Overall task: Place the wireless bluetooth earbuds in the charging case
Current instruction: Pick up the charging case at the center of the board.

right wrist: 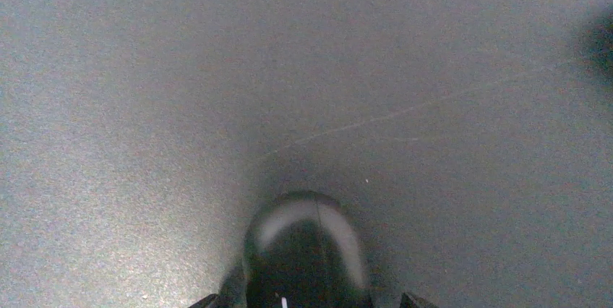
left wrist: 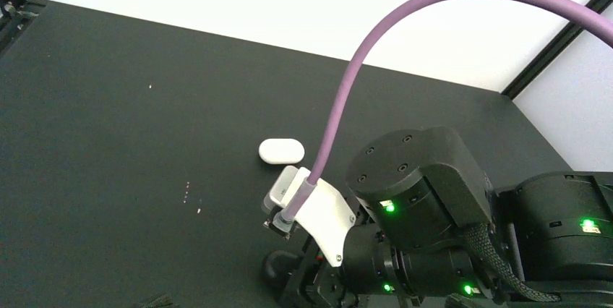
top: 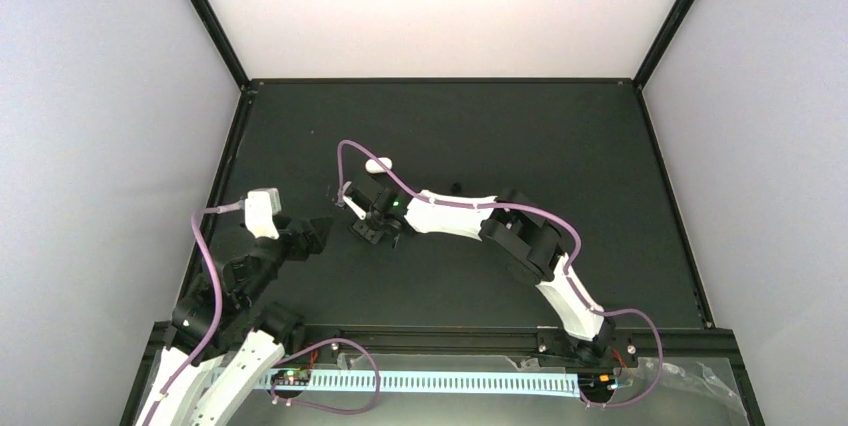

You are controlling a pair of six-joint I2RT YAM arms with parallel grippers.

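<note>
On the desk [top: 450, 136], mid-left: right arm [top: 470, 211] low, right pincer [top: 372, 230] straddling a dark glossy rounded thing [right wrist: 307, 246].
Risk as I see it: an off-centre close could squirt that slick piece out or bump the white case [left wrist: 282, 151] just beyond the wrist. Right arm stretched with elbow bent, jaws apart either side, no contact seen. Left arm [top: 235, 286] folded near its base; left pincer [top: 312, 233] gap, cannot tell. I can't make out the earbuds; the dark piece may be a bud or a case.

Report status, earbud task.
Right gripper open, straddling black case. Left gripper off to the side, state unclear. White case closed, beyond. Earbuds not visible.
</note>
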